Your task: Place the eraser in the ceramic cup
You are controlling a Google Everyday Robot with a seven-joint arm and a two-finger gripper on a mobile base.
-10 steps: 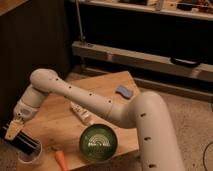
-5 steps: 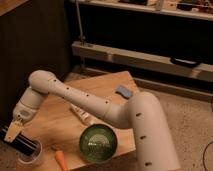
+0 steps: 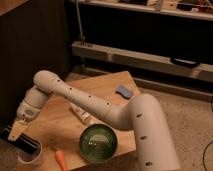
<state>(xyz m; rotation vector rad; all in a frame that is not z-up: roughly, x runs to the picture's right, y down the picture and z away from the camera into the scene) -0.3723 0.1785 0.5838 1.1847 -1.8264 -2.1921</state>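
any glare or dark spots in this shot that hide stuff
Camera view: glare streaks the green bowl; deep shadow fills the left background; the gripper at lower left holds the eraser over the ceramic cup, both dim and soft-edged.

At the table's near left corner, the gripper is holding the eraser tilted over the ceramic cup, left of the green bowl.

Lab or workshop: tool over wooden table, metal shelving, speckled floor.
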